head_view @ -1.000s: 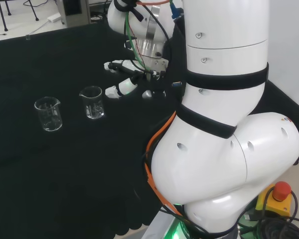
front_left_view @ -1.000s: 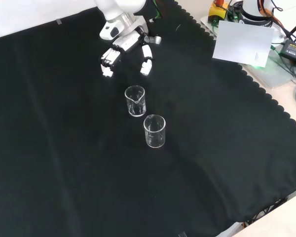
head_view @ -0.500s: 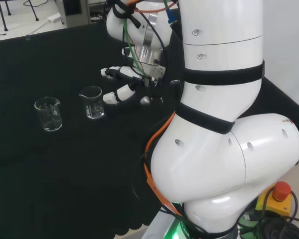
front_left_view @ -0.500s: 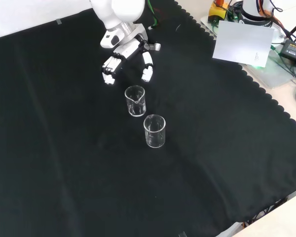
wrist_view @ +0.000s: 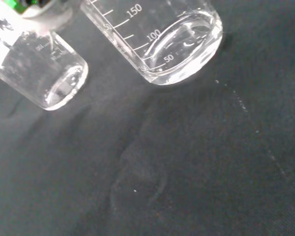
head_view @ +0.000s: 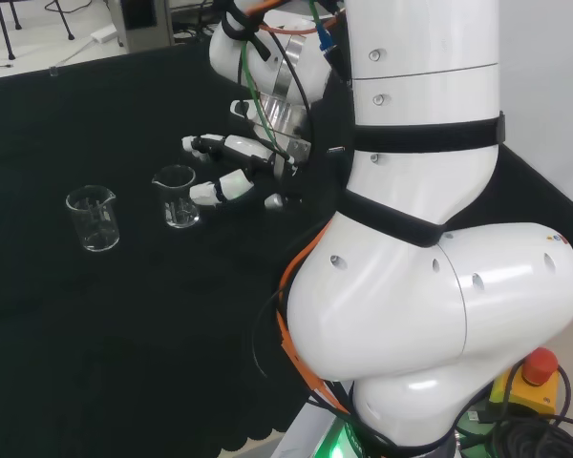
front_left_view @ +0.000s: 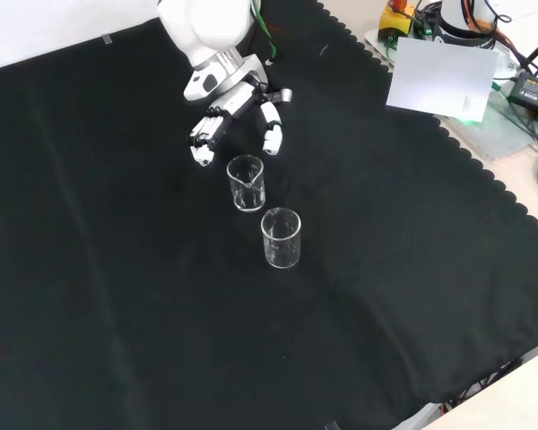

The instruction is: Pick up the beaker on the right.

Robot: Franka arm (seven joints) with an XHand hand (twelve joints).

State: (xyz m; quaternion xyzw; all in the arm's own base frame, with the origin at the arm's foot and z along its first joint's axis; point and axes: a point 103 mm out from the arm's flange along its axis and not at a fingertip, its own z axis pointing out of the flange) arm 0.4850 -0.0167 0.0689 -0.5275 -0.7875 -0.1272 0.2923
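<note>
Head view, left of centre: two clear glass beakers on the black-cloth surface (head_view: 95, 315); the right beaker (head_view: 177, 197) stands just beside the hand (head_view: 231, 167), whose fingers are spread wide and hold nothing. Front view, upper centre: the hand (front_left_view: 236, 112) hangs just above that beaker (front_left_view: 246, 183), the other beaker (front_left_view: 281, 237) below it. Wrist view: graduation marks show on both beakers, whose rims are cut off.

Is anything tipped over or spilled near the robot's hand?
No, nothing stands out. Both beakers, the nearer beaker by the hand and the farther beaker, stand upright and look empty on the black cloth, with no spill showing.
</note>
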